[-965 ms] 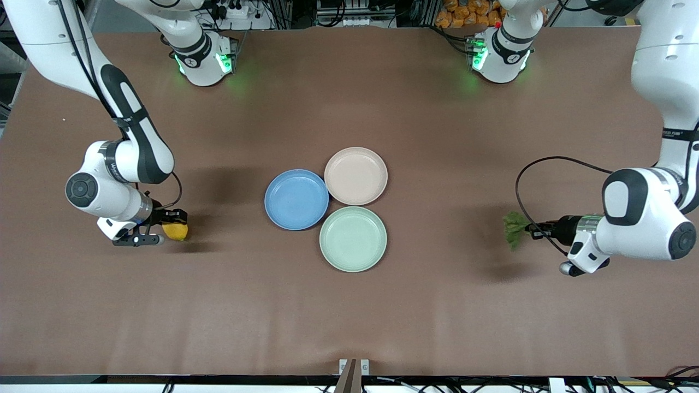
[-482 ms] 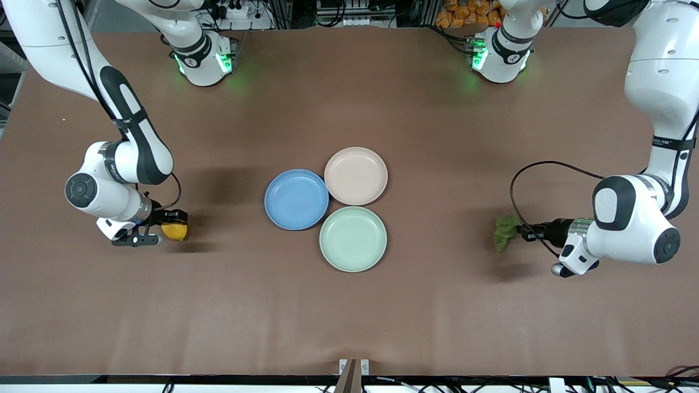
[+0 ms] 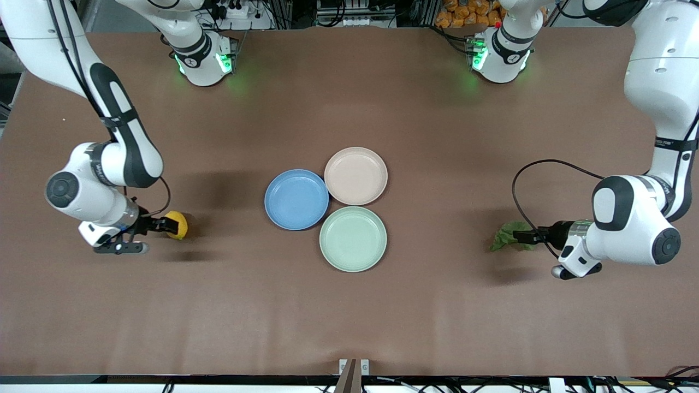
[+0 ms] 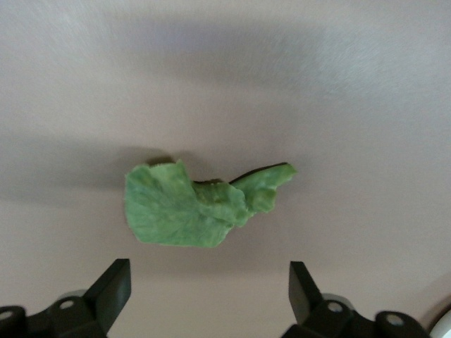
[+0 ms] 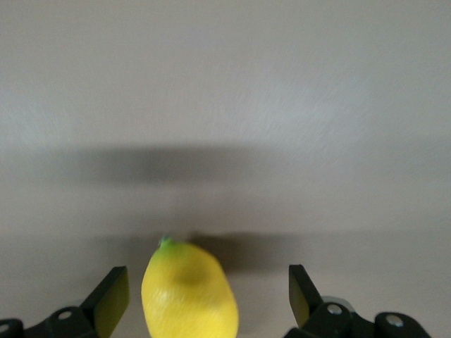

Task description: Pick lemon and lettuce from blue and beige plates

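Both hands open: left hand (image 4: 204, 282) by lettuce (image 4: 190, 208), right hand (image 5: 204, 299) by lemon (image 5: 189, 292)

My arms are glossy white with black bands at the joints; green lights glow on both bases. A thin black cable loops off each wrist. My left hand (image 4: 204, 296) and right hand (image 5: 204, 299) have black, screw-studded fingers

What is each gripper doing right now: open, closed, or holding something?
Left gripper: open, holding nothing; the lettuce lies on the table.
Right gripper: open, holding nothing; the lemon lies on the table below its fingers.
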Robot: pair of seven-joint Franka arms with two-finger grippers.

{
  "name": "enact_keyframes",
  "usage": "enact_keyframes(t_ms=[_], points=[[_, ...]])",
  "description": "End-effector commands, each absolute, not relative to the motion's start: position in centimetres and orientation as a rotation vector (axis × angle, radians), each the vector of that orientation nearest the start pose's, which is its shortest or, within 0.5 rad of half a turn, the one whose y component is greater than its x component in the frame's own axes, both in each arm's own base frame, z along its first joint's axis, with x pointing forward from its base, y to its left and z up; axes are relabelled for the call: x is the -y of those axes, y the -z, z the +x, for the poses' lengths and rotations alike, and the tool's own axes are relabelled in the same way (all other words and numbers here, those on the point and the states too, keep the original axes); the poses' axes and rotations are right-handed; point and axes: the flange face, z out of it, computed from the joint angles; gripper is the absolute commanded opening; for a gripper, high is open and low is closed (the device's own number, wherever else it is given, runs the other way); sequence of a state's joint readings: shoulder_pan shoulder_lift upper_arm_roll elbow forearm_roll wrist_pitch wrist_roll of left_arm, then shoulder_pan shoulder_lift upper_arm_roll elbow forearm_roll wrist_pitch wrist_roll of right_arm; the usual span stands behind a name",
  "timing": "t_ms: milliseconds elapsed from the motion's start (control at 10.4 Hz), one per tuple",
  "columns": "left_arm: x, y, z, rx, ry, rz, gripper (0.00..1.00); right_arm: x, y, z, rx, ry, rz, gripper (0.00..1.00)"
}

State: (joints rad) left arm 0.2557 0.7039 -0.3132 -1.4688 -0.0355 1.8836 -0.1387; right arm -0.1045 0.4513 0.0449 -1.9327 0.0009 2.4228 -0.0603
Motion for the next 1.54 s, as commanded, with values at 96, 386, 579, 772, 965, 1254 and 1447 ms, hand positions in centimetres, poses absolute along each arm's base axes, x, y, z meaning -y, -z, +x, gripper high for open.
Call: enact_keyframes(t_ms=[96, 386, 579, 772, 965, 1254, 1447], points=[[0.7, -34.3, 68.7, 0.093, -0.254, -3.211, 1.00, 5.6, -35.6, 62.7, -0.050, 0.001, -3.115, 1.00], [0.5, -40.4, 68.2, 0.091, -0.118, -3.190, 1.00, 6.1, -44.5, 61.2, -0.062, 0.024, -3.124, 1.00], [1.2, -44.6, 67.7, 0.073, -0.020, -3.181, 1.00, 5.6, -48.7, 59.7, -0.055, 0.064, -3.132, 1.00], [1.1, -48.0, 67.1, 0.078, -0.025, -3.170, 1.00, 6.1, -51.7, 58.2, -0.055, 0.044, -3.142, 1.00], [1.4, -52.6, 65.5, 0.073, -0.028, -3.157, 1.00, 6.3, -54.7, 57.3, -0.062, 0.029, -3.140, 1.00], [1.5, -60.7, 61.7, 0.099, 0.075, -3.135, 1.00, 5.7, -60.1, 57.0, -0.058, 0.053, -3.142, 1.00], [2.3, -62.1, 60.1, 0.103, 0.031, -3.118, 1.00, 4.7, -61.6, 56.9, -0.030, 0.076, -3.130, 1.00]])
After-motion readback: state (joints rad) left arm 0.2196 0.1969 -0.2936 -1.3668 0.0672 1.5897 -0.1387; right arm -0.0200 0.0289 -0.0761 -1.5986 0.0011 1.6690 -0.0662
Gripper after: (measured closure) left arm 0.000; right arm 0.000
